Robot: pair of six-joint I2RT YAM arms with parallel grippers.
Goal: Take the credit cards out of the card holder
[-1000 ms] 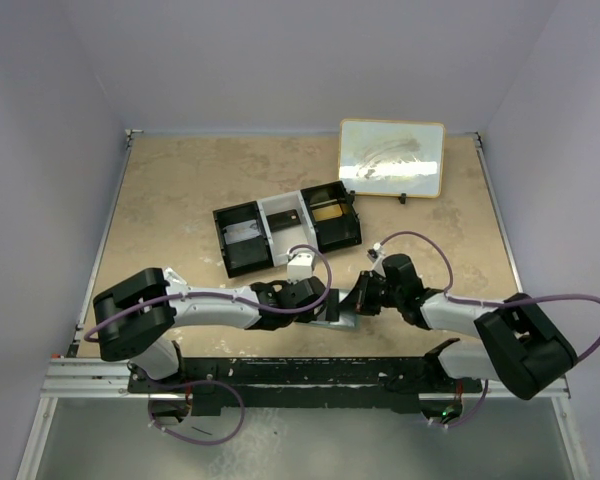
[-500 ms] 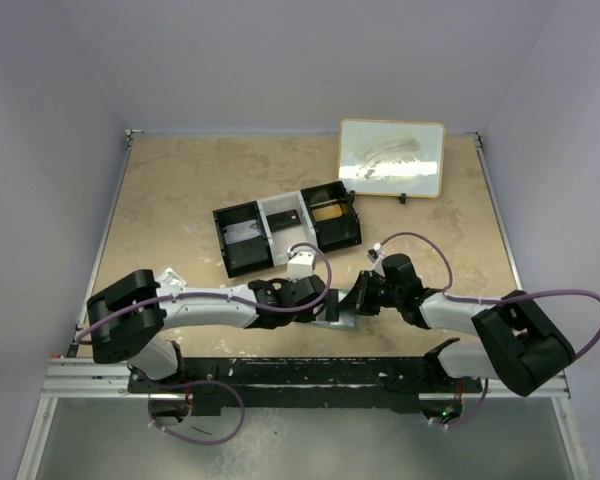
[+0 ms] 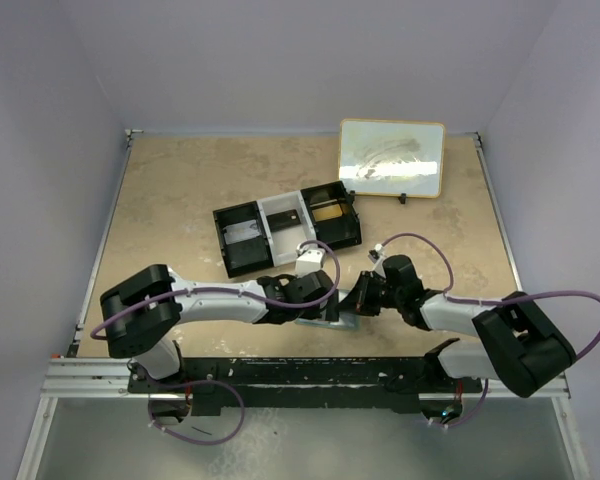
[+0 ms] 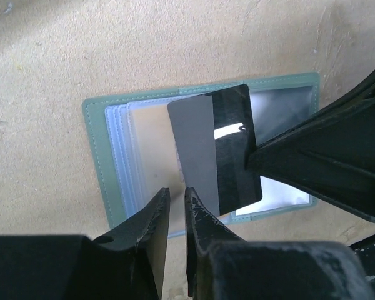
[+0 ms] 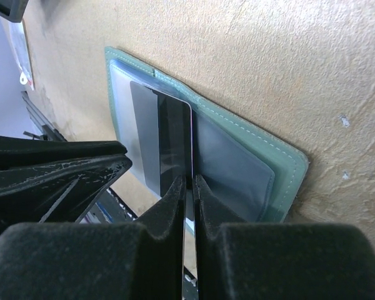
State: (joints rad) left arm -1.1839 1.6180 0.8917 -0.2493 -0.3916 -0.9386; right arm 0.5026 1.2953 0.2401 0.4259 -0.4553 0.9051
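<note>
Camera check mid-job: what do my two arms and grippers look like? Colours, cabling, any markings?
The left arm and right arm both alternate bulky black joint housings with white links. A purple cable loops loosely along each. A white block sits near the left wrist. The left gripper and right gripper have matte black, grainy, wedge-shaped fingers. No markings or sleeves show.

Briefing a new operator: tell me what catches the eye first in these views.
Near the table's front edge, a dark card lies angled over the open card holder, pinched in the shut jaws of the right gripper. The left gripper hovers just above the holder, jaws narrowly apart and empty.
</note>
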